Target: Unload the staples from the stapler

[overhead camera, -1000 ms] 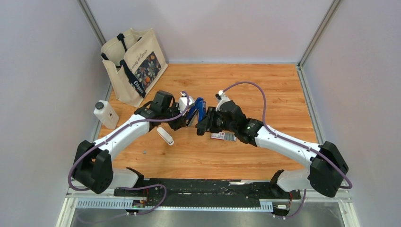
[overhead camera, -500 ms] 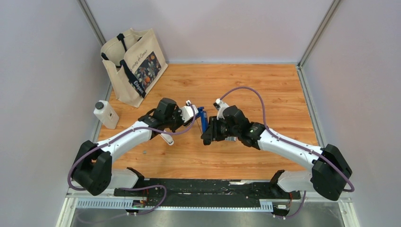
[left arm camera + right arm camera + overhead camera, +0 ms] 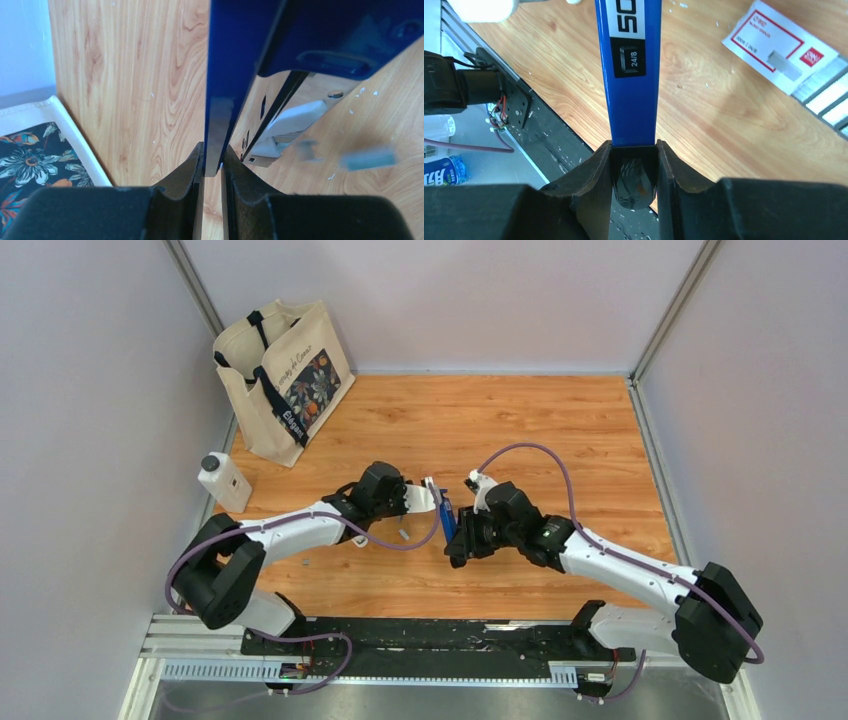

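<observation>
Stapler (image 3: 446, 521) is clamped by both left gripper (image 3: 212, 161) and right gripper (image 3: 634, 161).

The left arm (image 3: 300, 530) and right arm (image 3: 610, 560) meet mid-table at the stapler (image 3: 447, 517), closing off the middle. A bag (image 3: 283, 380) fills the far-left corner, with a bottle (image 3: 224, 482) by the left wall. A box (image 3: 769, 42) and staple strips (image 3: 821, 85) lie near the right arm. Bare table (image 3: 600, 420) lies open beyond and to the right.

The wooden bench (image 3: 520, 420) carries a printed canvas bag (image 3: 282, 380) at its far-left corner, a white bottle (image 3: 222, 483) nearby, and a red-and-white box (image 3: 774, 45) beside loose staple strips (image 3: 824, 97).
</observation>
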Controlling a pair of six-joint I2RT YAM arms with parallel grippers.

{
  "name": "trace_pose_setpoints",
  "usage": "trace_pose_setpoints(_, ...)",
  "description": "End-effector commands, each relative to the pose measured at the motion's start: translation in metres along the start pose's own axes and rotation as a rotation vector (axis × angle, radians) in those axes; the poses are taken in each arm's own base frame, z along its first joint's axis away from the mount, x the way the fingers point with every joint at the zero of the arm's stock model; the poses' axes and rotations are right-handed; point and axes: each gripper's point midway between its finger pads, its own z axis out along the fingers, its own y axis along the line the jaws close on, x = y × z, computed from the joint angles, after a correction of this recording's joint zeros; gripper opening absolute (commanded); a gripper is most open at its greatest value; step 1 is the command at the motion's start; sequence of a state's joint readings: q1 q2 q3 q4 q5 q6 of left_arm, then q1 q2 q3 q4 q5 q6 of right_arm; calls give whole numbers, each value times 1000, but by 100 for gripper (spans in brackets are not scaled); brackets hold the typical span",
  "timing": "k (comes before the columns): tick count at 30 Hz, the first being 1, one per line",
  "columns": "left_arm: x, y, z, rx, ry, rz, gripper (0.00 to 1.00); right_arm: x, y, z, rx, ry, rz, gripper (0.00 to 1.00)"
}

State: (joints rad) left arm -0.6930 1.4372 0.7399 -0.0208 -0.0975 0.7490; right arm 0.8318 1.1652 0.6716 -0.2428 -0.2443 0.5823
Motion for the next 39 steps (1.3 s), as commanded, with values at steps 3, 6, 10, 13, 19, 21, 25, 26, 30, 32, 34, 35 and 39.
trace_pose_setpoints(3,5,38,0,-201,70,60,0,13,0,-12,-27,5,12,1)
trace_pose_setpoints(6,-2,38,-4,-184,52,34,0,12,0,-13,-34,-19,17,1)
trace_pose_setpoints(10,-21,32,-22,-90,-4,-74,4,-11,3,-15,-9,-97,12,0)
trace_pose_setpoints(13,-42,15,-44,53,-68,-158,16,-51,3,-22,78,-201,-12,0)
trace_pose_setpoints(19,-64,-6,-84,238,-128,-290,48,-145,0,-41,217,-356,-17,0)
trace_pose_setpoints(21,-64,-3,-90,240,-129,-327,50,-166,-7,-39,254,-369,-28,0)
trace_pose_setpoints(25,-48,11,-96,205,-99,-449,50,-187,-14,-30,279,-377,-45,0)
trace_pose_setpoints(26,-45,14,-97,197,-95,-466,50,-191,-14,-26,280,-376,-51,0)
trace_pose_setpoints(30,-27,14,-94,172,-33,-473,50,-207,-15,-14,300,-376,-85,0)
trace_pose_setpoints(32,-21,7,-92,193,-11,-464,49,-214,-23,-4,335,-373,-111,0)
trace_pose_setpoints(34,-15,-2,-90,216,3,-449,49,-218,-29,5,356,-370,-122,0)
trace_pose_setpoints(35,-14,-4,-90,221,4,-442,48,-221,-35,17,369,-358,-136,0)
trace_pose_setpoints(39,-6,-14,-93,251,23,-404,48,-232,-55,47,420,-310,-149,0)
